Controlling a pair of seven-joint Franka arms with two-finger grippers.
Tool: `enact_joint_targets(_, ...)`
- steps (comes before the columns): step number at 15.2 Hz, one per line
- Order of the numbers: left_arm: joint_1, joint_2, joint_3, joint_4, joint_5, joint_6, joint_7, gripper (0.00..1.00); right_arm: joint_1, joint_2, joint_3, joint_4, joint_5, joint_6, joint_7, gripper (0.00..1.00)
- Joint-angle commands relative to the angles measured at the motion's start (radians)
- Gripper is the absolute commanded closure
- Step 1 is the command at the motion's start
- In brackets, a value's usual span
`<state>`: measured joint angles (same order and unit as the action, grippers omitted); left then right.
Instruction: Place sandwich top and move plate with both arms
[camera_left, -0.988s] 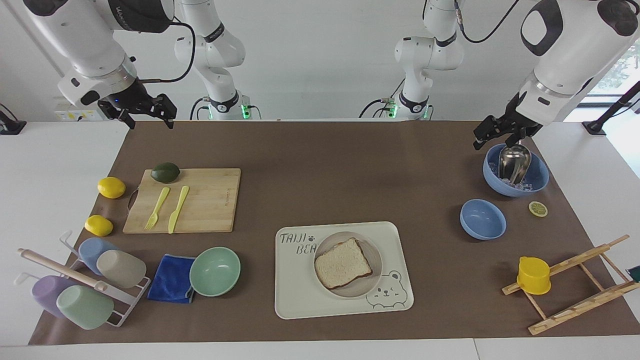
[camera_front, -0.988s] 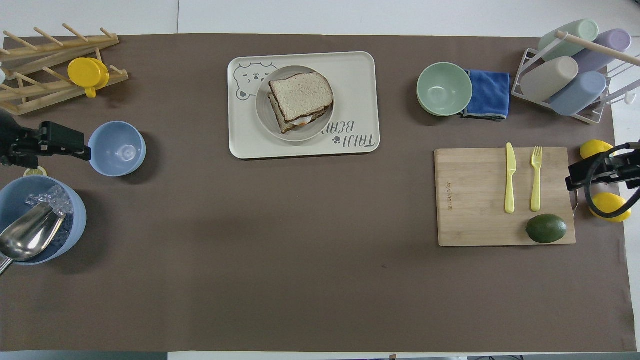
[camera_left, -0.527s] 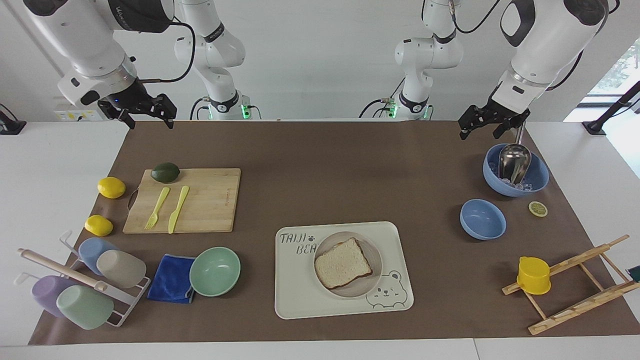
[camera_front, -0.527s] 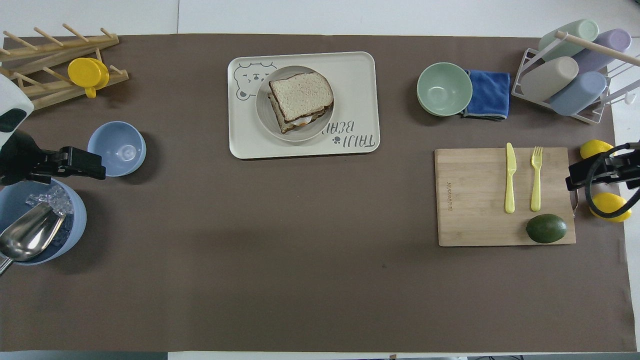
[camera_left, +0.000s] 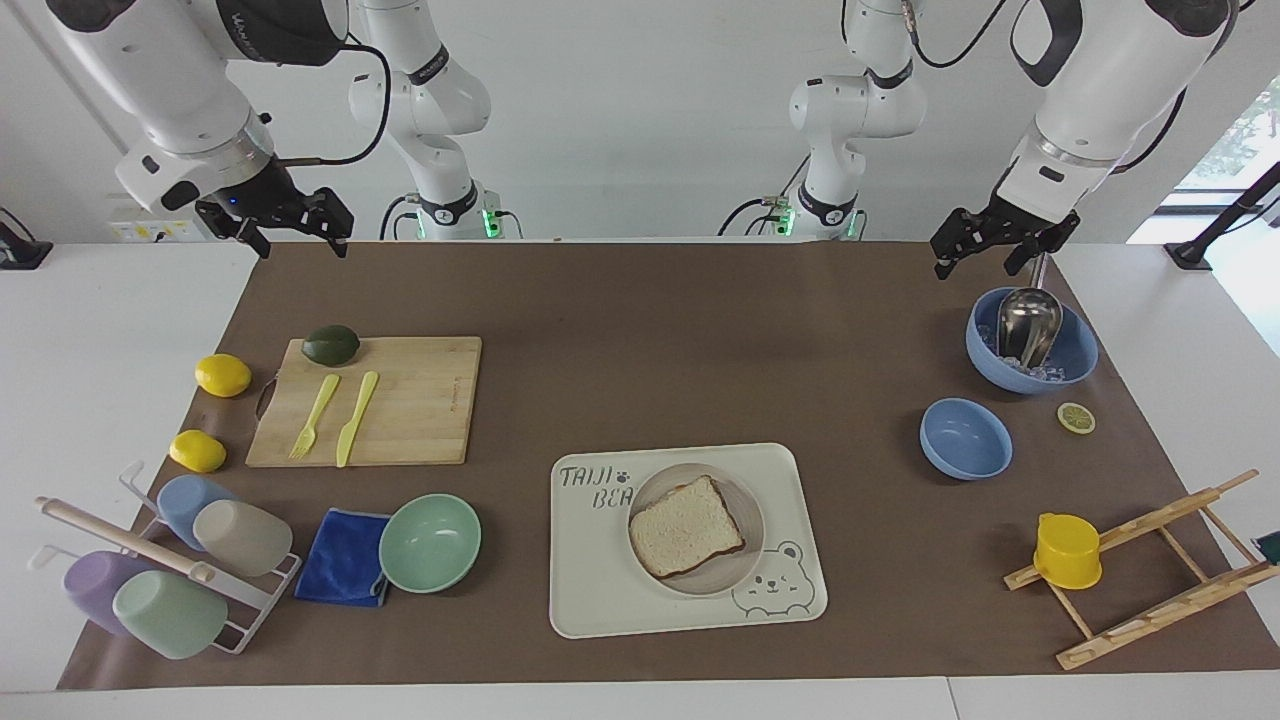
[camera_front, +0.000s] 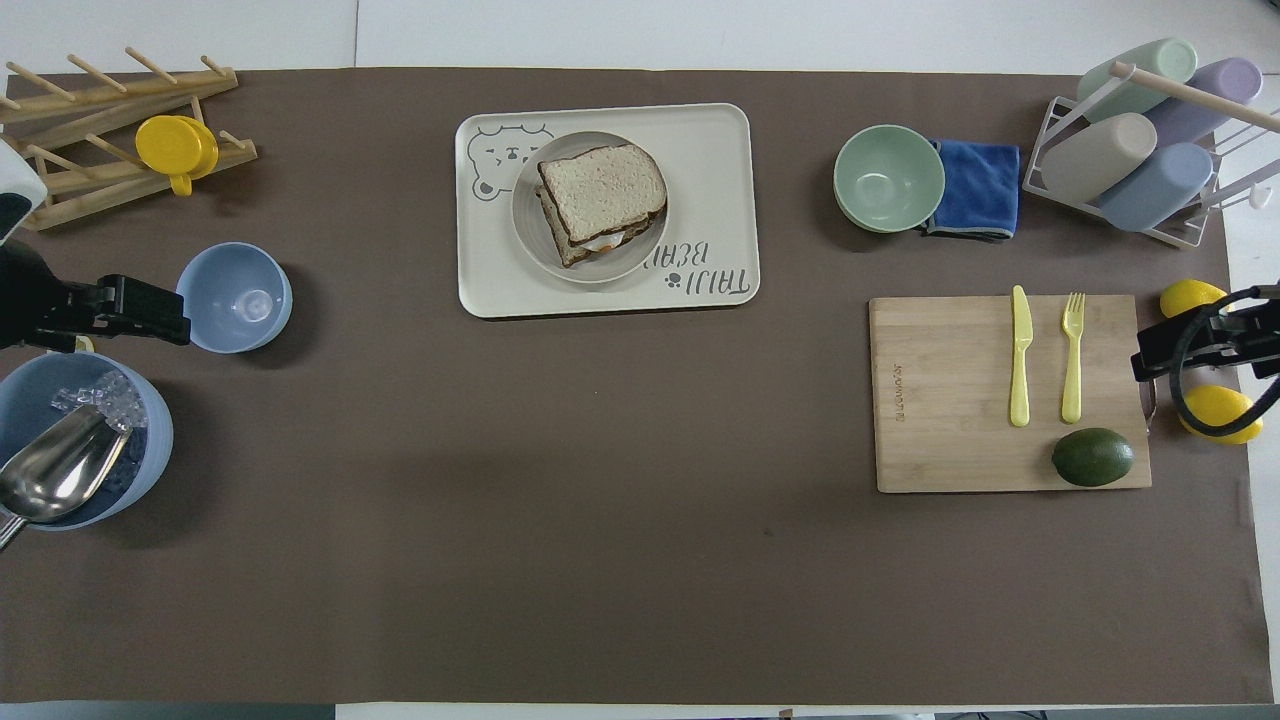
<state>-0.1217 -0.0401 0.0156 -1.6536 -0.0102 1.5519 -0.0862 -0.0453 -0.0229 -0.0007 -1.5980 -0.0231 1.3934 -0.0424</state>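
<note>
The sandwich top (camera_front: 603, 190) already caps the stack on the plate (camera_front: 528, 232) in the bear-printed tray (camera_front: 715, 135), ready for carrying. Only the overhead view shows egg beneath. The left gripper (camera_left: 984, 250), at two o'clock, and the right gripper (camera_left: 283, 226), at ten, hang open and empty.

On the counter: three bowls — one mint green bowl (camera_left: 430, 542), one small blue bowl (camera_left: 965, 438), one larger blue bowl with ice and a metal scoop (camera_left: 1031, 340). Four pastel plastic cups on a white wire rack (camera_left: 160, 565). Two yellow lemons (camera_left: 222, 375) (camera_left: 197, 451) — plus one lemon slice (camera_left: 1076, 417). One dark green avocado (camera_left: 331, 344). One yellow cup (camera_left: 1067, 551).
</note>
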Motion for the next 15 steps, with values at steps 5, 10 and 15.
enact_joint_targets(5, 0.004, 0.016, -0.011, 0.034, -0.002, -0.015, 0.009, 0.0, -0.011, -0.022, 0.004, -0.025, 0.019, 0.018, -0.01, 0.0)
enact_joint_targets(10, 0.011, 0.005, -0.014, 0.025, -0.001, -0.013, 0.002, 0.0, -0.011, -0.022, 0.004, -0.025, 0.019, 0.018, -0.01, 0.0)
enact_joint_targets(15, 0.014, 0.005, -0.014, 0.025, -0.005, -0.013, 0.006, 0.0, -0.011, -0.022, 0.004, -0.025, 0.018, 0.018, -0.01, 0.0)
